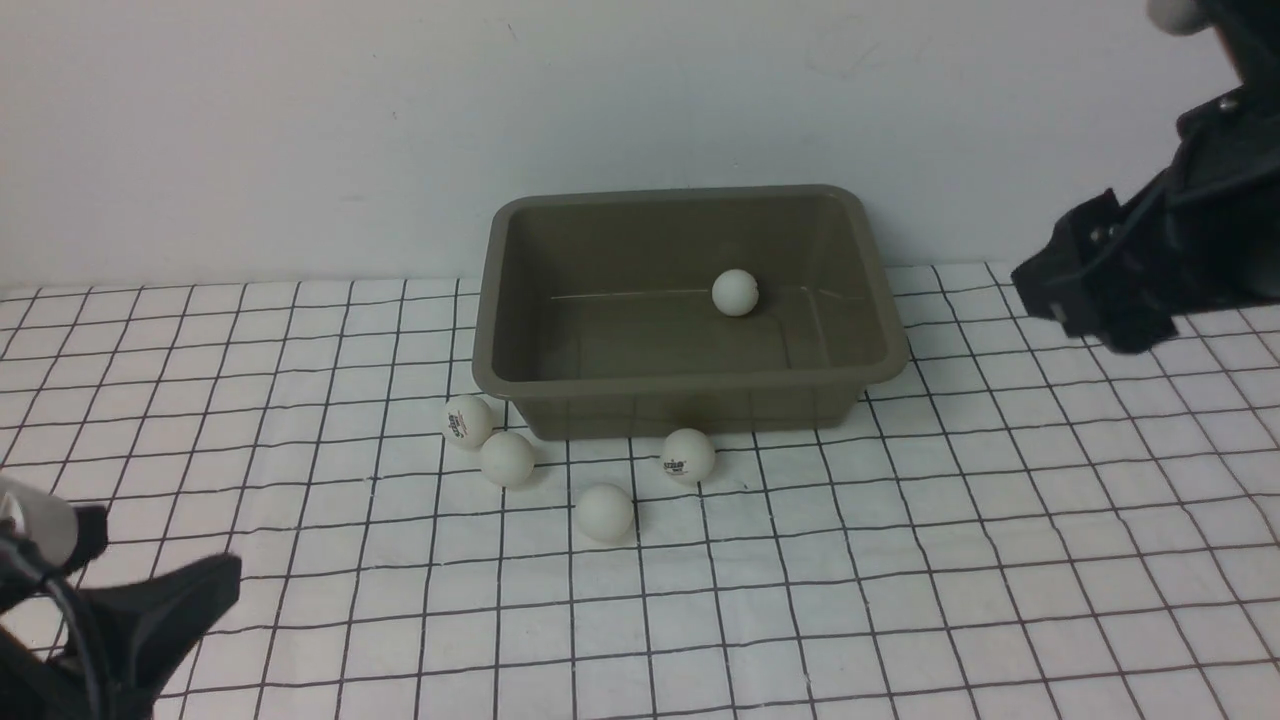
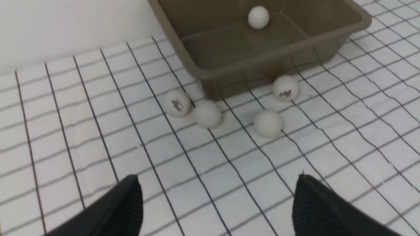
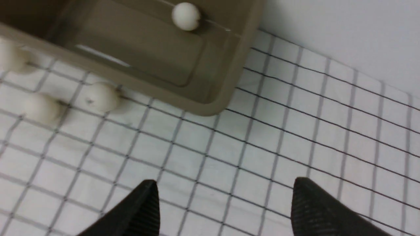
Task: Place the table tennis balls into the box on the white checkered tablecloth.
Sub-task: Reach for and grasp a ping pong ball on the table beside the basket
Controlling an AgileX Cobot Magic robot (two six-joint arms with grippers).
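Observation:
The olive-brown box [image 1: 690, 412] stands at the back of the white checkered tablecloth [image 1: 900, 560]. One table tennis ball [image 1: 735, 292] lies inside it, also seen as the ball [image 2: 258, 17] and the ball [image 3: 186, 16] in the wrist views. Several more balls lie on the cloth before the box's front wall: two touching at its left corner [image 1: 468, 421] [image 1: 507, 458], one printed ball [image 1: 688, 456] and one farther forward [image 1: 604, 512]. My left gripper [image 2: 218, 178] hovers open and empty at the near left [image 1: 165, 545]. My right gripper [image 3: 224, 181] [image 1: 1090, 290] is open and empty, raised to the right of the box.
A plain white wall [image 1: 300, 130] rises directly behind the box and the cloth's far edge. The cloth is slightly wrinkled in front of the box.

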